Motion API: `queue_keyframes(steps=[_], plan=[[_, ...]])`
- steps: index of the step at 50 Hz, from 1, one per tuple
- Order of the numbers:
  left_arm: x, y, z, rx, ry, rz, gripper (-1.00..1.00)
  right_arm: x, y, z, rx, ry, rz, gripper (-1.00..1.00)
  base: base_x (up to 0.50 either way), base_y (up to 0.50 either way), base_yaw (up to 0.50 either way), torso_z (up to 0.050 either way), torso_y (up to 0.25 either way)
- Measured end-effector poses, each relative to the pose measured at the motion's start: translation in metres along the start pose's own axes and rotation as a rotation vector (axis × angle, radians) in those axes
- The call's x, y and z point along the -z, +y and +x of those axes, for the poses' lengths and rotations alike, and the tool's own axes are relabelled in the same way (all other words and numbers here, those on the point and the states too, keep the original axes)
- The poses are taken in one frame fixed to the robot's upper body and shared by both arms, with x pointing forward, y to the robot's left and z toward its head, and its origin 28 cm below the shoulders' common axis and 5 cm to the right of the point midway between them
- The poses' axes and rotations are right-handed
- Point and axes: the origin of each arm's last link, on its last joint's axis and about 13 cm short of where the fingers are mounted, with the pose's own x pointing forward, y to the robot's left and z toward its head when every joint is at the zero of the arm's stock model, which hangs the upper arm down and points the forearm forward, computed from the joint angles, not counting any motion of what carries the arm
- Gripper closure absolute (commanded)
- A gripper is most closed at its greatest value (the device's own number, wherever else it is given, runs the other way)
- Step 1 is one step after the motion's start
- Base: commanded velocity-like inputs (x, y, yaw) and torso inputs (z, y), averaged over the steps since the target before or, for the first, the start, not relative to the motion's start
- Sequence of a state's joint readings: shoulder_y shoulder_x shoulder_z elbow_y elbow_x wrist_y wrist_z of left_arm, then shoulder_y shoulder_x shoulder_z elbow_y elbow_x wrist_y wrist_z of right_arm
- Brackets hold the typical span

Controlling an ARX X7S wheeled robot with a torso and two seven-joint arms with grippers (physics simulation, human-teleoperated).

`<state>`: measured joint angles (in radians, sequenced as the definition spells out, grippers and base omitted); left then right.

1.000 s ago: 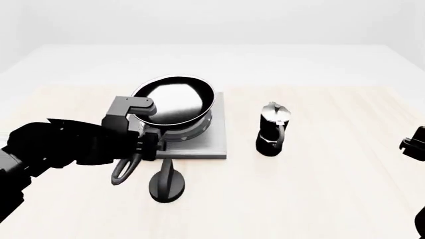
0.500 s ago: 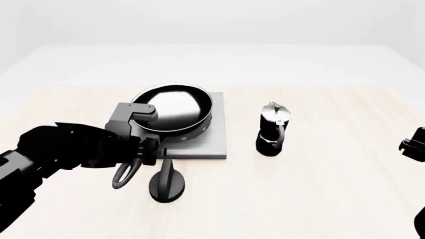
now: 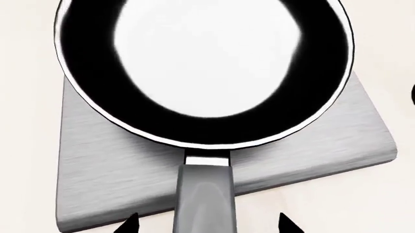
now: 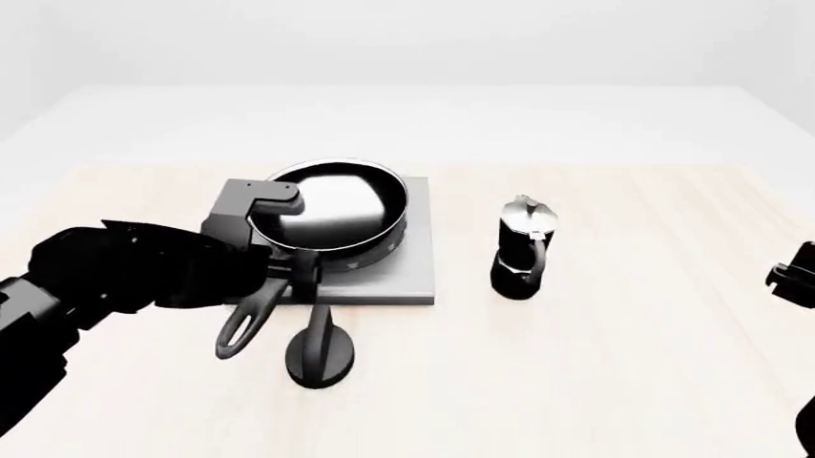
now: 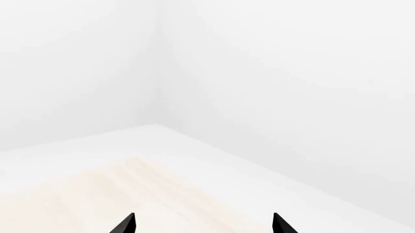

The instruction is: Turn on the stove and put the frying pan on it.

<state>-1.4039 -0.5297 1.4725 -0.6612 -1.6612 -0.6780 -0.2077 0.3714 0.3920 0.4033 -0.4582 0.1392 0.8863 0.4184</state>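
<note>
Frying pan point(image 4: 334, 212): sits on the stove point(image 4: 395, 277) over the burner, bowl level, its long handle point(image 4: 255, 320) reaching off the slab's near edge toward the robot. In the left wrist view the pan point(image 3: 204, 68) covers part of the grey slab point(image 3: 97, 165), its sides and near edge showing bare.

Handle: it ends in a loop that seems to hang just over the worktop point(image 4: 612, 363), beside the knob point(image 4: 321, 355). Pointing it at the robot leaves it easy to reach from the left side.

Left gripper point(image 4: 286, 272): lined up with the handle where it leaves the pan. The wrist view shows its two fingertips point(image 3: 129, 224) standing clearly to either side of the grey handle point(image 3: 204, 204), gaps on both sides, so it looks released, not clamping.

Stove: flat square slab on the pale wood worktop, its burner hidden under the pan.

Knob: small black piece standing apart on the worktop, just in front of the slab's near edge. Whether it is turned on cannot be told.

Moka pot point(image 4: 522, 250): upright to the right of the stove, well apart from the pan.

Right gripper point(image 5: 202, 224): held off at the right, fingertips spread with nothing between them, facing empty worktop and wall.

Stage, as a judgement: the placing looks done; the knob may remain.
</note>
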Motion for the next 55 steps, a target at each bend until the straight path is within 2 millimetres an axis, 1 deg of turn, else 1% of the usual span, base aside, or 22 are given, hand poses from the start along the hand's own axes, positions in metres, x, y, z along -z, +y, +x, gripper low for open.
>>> queue_keyframes(steps=[7, 10, 12, 16, 23, 26, 29, 31, 34, 39, 43, 48, 55], plan=[[-0.007, -0.002, -0.008, 0.013, -0.009, 0.015, -1.00, 0.000, 0.000, 0.000, 0.000, 0.000, -0.001, -1.00, 0.00, 0.00, 0.00, 0.000, 0.000], [-0.015, -0.004, -0.020, 0.029, -0.015, 0.030, -1.00, 0.000, 0.000, 0.000, 0.001, 0.000, -0.001, -1.00, 0.00, 0.00, 0.00, 0.000, 0.000], [-0.023, -0.006, -0.031, 0.038, -0.021, 0.042, -1.00, 0.000, 0.000, 0.000, 0.000, 0.000, -0.002, -1.00, 0.00, 0.00, 0.00, 0.000, 0.000], [-0.039, -0.010, -0.059, 0.061, -0.035, 0.065, -1.00, -0.001, 0.001, 0.000, -0.003, -0.001, -0.002, -1.00, 0.00, 0.00, 0.00, 0.000, 0.000], [-0.069, -0.020, -0.122, 0.086, -0.093, 0.113, -1.00, -0.003, 0.004, 0.000, -0.011, -0.005, -0.002, -1.00, 0.00, 0.00, 0.00, 0.000, 0.000], [-0.078, -0.025, -0.150, 0.111, -0.137, 0.133, -1.00, -0.004, 0.005, -0.001, -0.015, -0.008, -0.002, -1.00, 0.00, 0.00, 0.00, 0.000, 0.000], [-0.080, -0.031, -0.172, 0.138, -0.190, 0.164, -1.00, -0.006, 0.006, -0.001, -0.022, -0.010, 0.000, -1.00, 0.00, 0.00, 0.00, 0.000, 0.000], [-0.079, -0.036, -0.183, 0.163, -0.234, 0.186, -1.00, -0.008, 0.007, -0.002, -0.029, -0.012, 0.003, -1.00, 0.00, 0.00, 0.00, 0.000, 0.000], [-0.073, -0.044, -0.195, 0.199, -0.308, 0.227, -1.00, -0.012, 0.008, -0.002, -0.038, -0.017, 0.008, -1.00, 0.00, 0.00, 0.00, 0.000, 0.000], [-0.057, -0.057, -0.204, 0.227, -0.445, 0.305, -1.00, -0.023, 0.011, -0.003, -0.060, -0.041, 0.018, -1.00, 0.00, 0.00, 0.00, 0.000, 0.000], [-0.041, -0.067, -0.205, 0.237, -0.539, 0.367, -1.00, -0.034, 0.015, -0.004, -0.099, -0.076, 0.040, -1.00, 0.00, 0.00, 0.00, 0.000, 0.000], [-0.023, -0.079, -0.202, 0.249, -0.616, 0.434, -1.00, -0.051, 0.022, -0.007, -0.160, -0.131, 0.070, -1.00, 0.00, 0.00, 0.00, 0.000, 0.000], [-0.007, -0.091, -0.195, 0.279, -0.687, 0.498, -1.00, -0.072, 0.036, -0.015, -0.279, -0.207, 0.109, -1.00, 0.00, 0.00, 0.00, 0.000, 0.000]])
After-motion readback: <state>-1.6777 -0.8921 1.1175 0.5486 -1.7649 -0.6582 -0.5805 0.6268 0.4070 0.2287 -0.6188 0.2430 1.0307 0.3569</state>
